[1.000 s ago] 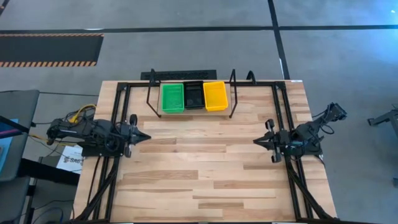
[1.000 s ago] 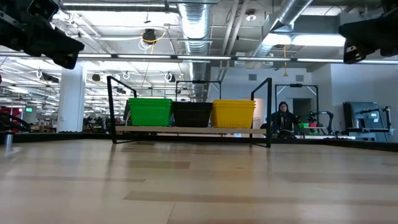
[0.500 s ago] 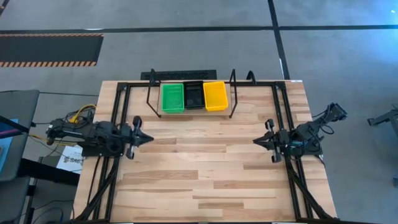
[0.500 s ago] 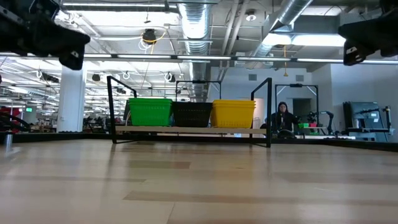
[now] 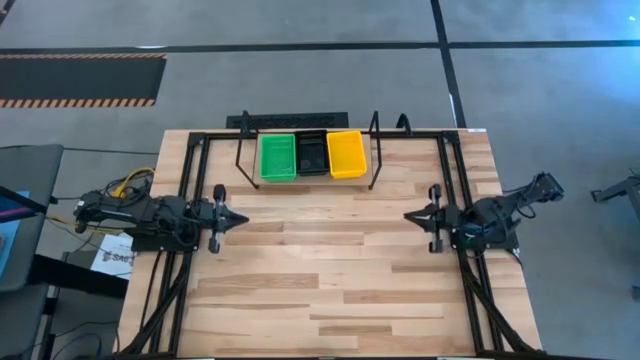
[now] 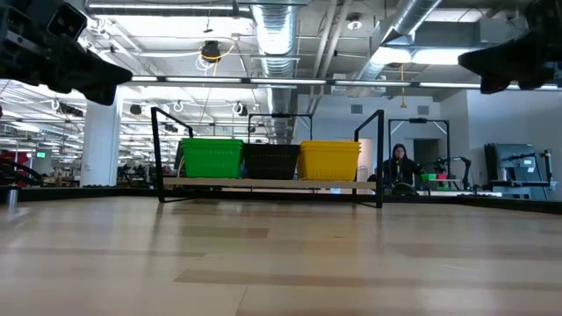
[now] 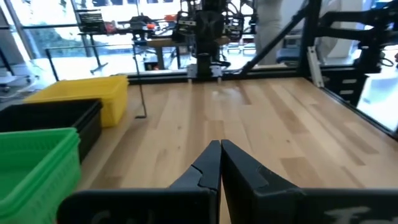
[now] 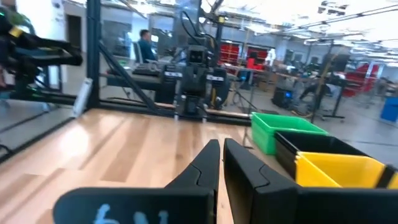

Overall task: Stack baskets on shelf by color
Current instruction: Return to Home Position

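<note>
Baskets stand beyond both arms. At mid-table, the left gripper (image 5: 241, 219) hovers near the left side of the table (image 5: 320, 280), fingers clenched on nothing. The right gripper (image 5: 408, 217) hovers near the right side, slightly open and empty; the two tips face each other, well apart. Farther back, the shelf (image 6: 272, 183) carries a green basket (image 5: 277, 157), a black basket (image 5: 312, 153) and a yellow basket (image 5: 346, 153), side by side, left to right. Behind the table, a person (image 6: 399, 164) is in view.
</note>
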Robot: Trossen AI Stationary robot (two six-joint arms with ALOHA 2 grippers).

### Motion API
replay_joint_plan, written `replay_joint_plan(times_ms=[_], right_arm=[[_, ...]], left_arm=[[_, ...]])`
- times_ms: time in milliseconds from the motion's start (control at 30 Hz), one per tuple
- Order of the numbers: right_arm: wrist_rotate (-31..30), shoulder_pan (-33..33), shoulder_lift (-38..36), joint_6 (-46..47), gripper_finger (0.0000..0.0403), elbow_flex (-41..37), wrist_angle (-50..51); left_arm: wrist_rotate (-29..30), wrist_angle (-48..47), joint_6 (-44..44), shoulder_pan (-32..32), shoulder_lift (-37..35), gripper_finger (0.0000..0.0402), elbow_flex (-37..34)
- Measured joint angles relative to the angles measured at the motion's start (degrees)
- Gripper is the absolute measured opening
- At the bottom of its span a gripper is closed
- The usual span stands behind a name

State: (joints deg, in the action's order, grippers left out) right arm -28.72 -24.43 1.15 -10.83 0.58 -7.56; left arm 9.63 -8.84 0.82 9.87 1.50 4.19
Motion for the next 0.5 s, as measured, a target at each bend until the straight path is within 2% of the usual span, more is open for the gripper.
replay_joint_plan(times_ms=[200,367,500], right_arm=[[1.6,5.3,0.0,-1.6,0.0044,0.0,2.3],[8.3,11.7,0.0,-9.2,0.0044,0.0,-2.6],[13.3,17.6,0.0,-7.4,0.0044,0.0,-3.9]], left_arm=[[2.1,0.1,1.1,0.0,0.0,0.0,0.0],[2.9,0.2,1.1,0.0,0.0,0.0,0.0],[3.2,0.2,0.7,0.0,0.0,0.0,0.0]])
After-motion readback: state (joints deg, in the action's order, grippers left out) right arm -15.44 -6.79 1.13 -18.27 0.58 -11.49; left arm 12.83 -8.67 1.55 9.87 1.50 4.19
